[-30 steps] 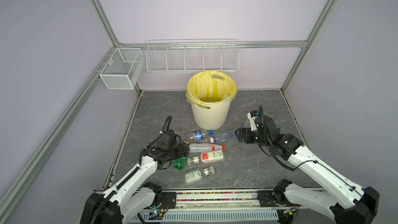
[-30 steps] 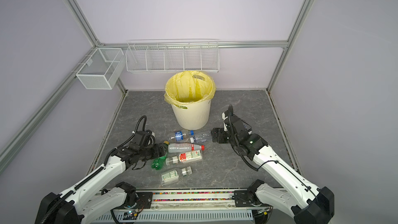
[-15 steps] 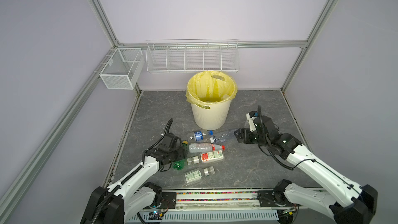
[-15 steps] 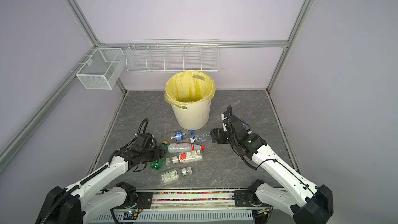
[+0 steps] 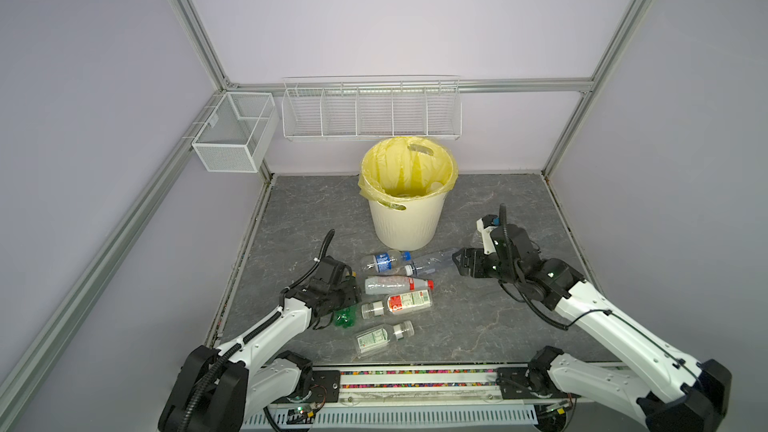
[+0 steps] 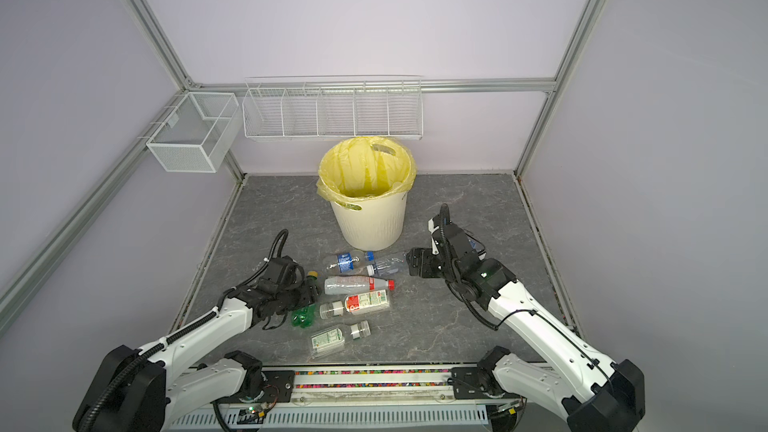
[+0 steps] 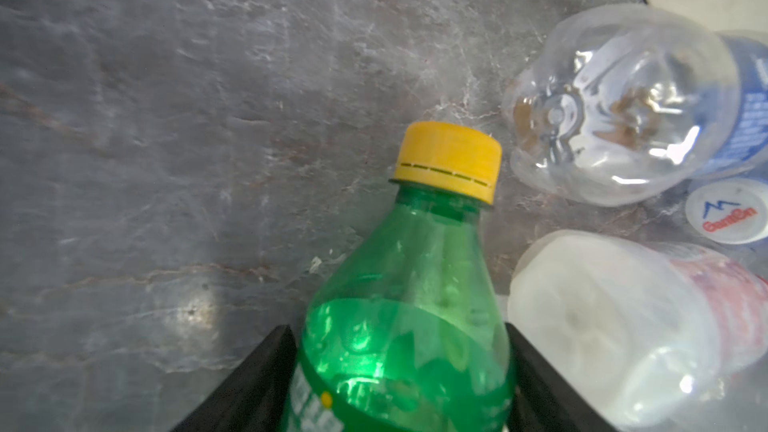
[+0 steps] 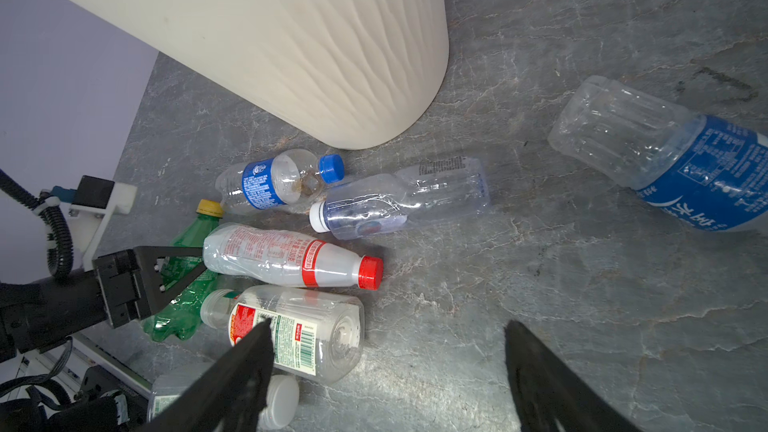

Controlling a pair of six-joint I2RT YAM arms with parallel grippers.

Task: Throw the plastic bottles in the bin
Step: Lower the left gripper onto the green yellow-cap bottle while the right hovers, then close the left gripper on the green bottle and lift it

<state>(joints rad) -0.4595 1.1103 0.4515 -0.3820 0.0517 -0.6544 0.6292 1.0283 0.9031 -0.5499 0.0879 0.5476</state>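
Observation:
Several plastic bottles lie on the grey floor in front of the bin (image 5: pixel 405 222), a cream ribbed bucket lined with a yellow bag. My left gripper (image 7: pixel 398 328) is closing on a green bottle (image 7: pixel 407 276) with a yellow cap, which lies on the floor; both fingers stand at its sides. Beside it lie a blue-capped bottle (image 5: pixel 384 261), a red-capped one (image 5: pixel 395 284) and a red-and-green-labelled one (image 5: pixel 405 303). My right gripper (image 8: pixel 388 323) hangs open and empty just right of a clear white-capped bottle (image 8: pixel 399 201). A blue-labelled bottle (image 8: pixel 665 151) lies apart, near the right arm.
Another clear bottle with a green label (image 5: pixel 378 338) lies nearest the front rail (image 5: pixel 415 380). Two white wire baskets (image 5: pixel 235 130) (image 5: pixel 370 112) hang on the frame, one at the back above the bin and one on the left. Aluminium posts and lilac walls close the floor on three sides.
My left gripper has dropped lower over the green bottle and its jaws have narrowed onto it. The right arm has stayed near the clear bottle, still open.

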